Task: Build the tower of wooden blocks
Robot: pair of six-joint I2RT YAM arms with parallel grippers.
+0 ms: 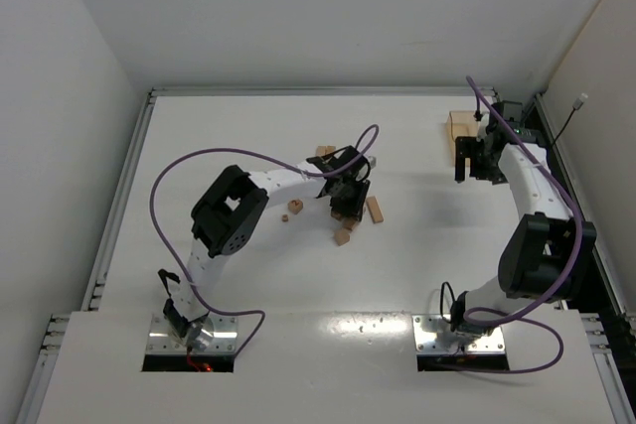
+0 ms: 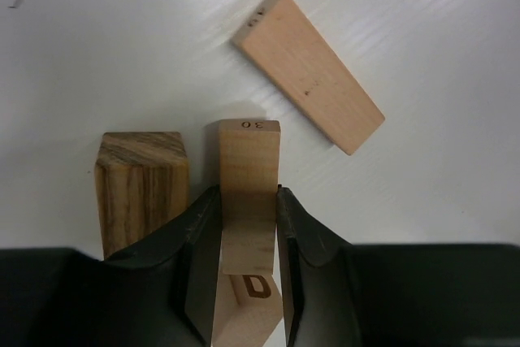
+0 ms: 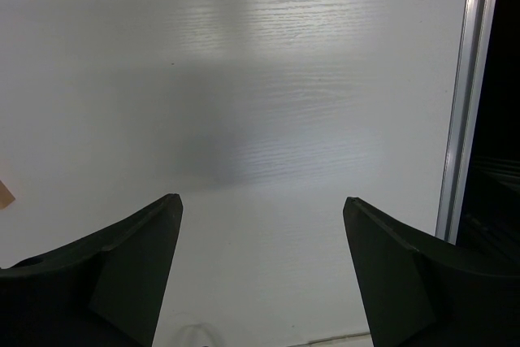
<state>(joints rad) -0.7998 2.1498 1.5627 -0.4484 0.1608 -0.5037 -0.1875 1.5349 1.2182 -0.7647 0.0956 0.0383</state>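
Left hand [image 2: 247, 201] clamps a probably light, stiff wood block [image 2: 249, 156] across its flat sides; a bar [image 2: 309, 71] lies at one o'clock. Right hand [image 3: 262, 217] gapes, empty.

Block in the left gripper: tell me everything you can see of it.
The block is a short bar of pale tan wood with a faint straight grain, stamped "30" at its far end. The left gripper is shut on it, with the black fingers pressing its two long sides. It points straight away from the wrist. A darker streaky block stands close to one side of it, with a narrow gap between them. A pale piece with a brown mark shows beneath it. Whether it touches the table cannot be told.
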